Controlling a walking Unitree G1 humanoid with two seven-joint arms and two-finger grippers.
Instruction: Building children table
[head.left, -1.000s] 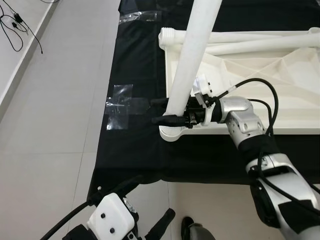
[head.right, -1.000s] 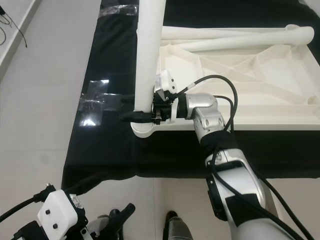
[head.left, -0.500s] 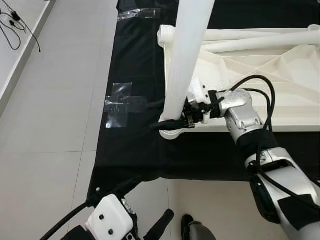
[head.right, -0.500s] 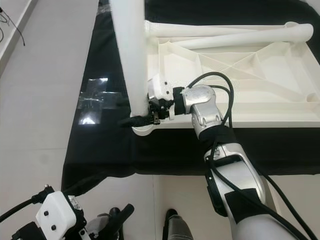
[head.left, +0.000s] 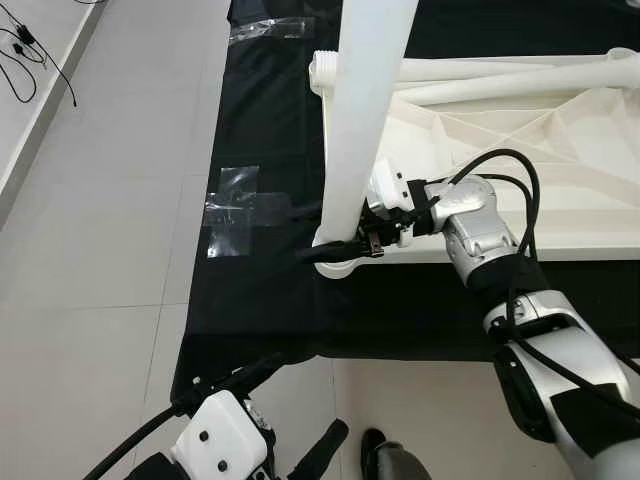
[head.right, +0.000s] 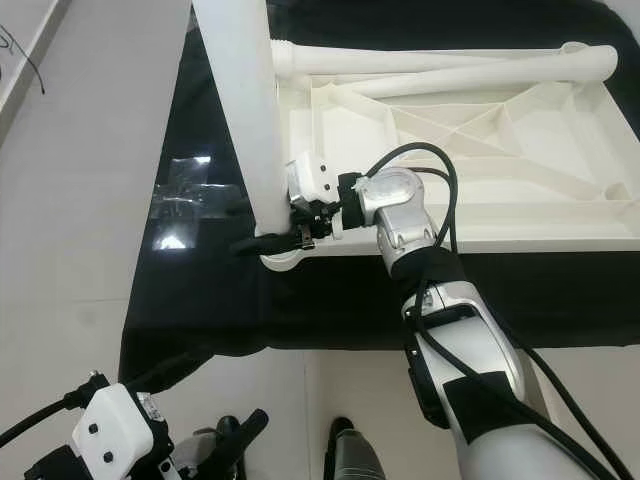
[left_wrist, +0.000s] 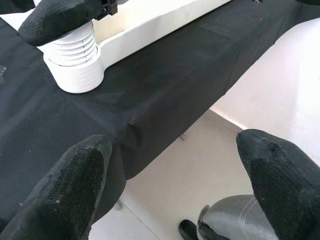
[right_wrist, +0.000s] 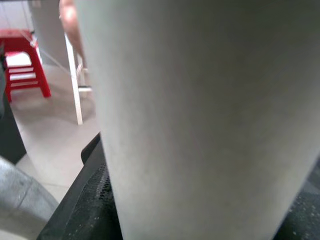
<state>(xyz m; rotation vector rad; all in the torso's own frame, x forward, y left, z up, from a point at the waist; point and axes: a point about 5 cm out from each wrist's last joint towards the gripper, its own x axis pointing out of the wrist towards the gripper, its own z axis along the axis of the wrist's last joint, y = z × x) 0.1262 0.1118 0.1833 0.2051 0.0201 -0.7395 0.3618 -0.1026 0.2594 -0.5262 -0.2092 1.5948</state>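
A white plastic table top (head.left: 560, 215) lies upside down on a black cloth (head.left: 270, 130). One thick white leg (head.left: 355, 120) stands nearly upright in the near-left corner socket (head.left: 335, 262). My right gripper (head.left: 318, 232) is shut on the leg just above the socket. In the left wrist view the leg's threaded end (left_wrist: 75, 47) sits in the socket ring, partly exposed. Two more legs (head.left: 520, 85) lie loose across the far side of the top. My left gripper (left_wrist: 170, 170) hangs open, low by the cloth's near edge, holding nothing.
Clear tape (head.left: 235, 210) is stuck on the cloth on the left. A black cable (head.left: 30, 50) lies on the floor at the far left. A red stool (right_wrist: 22, 70) stands beyond the leg. A person's foot (head.left: 385, 460) is near the cloth's front edge.
The upright leg's top has swung to the left, so it leans less. My right wrist has rolled while staying shut on the leg. The left arm has not moved.
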